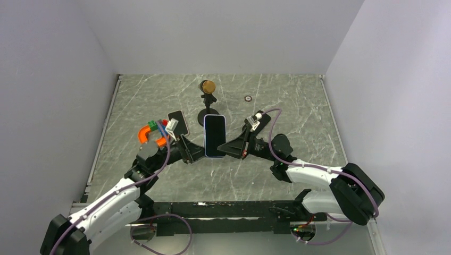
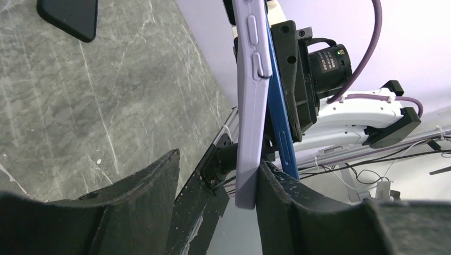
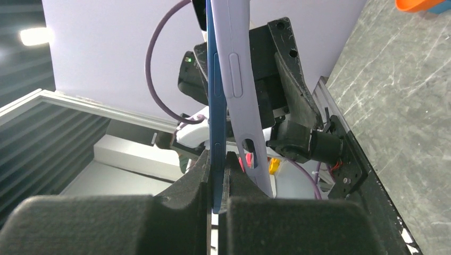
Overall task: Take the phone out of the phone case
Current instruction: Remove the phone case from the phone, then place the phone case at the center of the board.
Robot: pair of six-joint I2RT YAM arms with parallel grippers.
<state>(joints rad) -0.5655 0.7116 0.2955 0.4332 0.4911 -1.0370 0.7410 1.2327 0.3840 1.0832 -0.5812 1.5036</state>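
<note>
A blue phone [image 1: 215,135] in a lavender case is held upright above the table between both grippers. My right gripper [image 3: 217,159] is shut on the phone's blue edge [image 3: 214,117]. The lavender case [image 3: 238,79] bends away from the phone on its right side. My left gripper [image 2: 219,159] is open. The case [image 2: 250,122] rests against the inner face of its right finger [image 2: 298,207], and the left finger stands well apart. The blue phone [image 2: 279,122] shows behind the case. In the top view the left gripper [image 1: 194,151] and right gripper [image 1: 230,147] flank the phone's lower end.
A second dark phone [image 1: 178,122] lies on the table behind the left gripper; another dark object, by the right gripper, shows in the left wrist view [image 2: 69,16]. An orange horseshoe piece [image 1: 144,133] with coloured blocks sits left. A black stand with a brown ball [image 1: 207,86] stands behind. A small ring [image 1: 248,98] lies just right of the stand.
</note>
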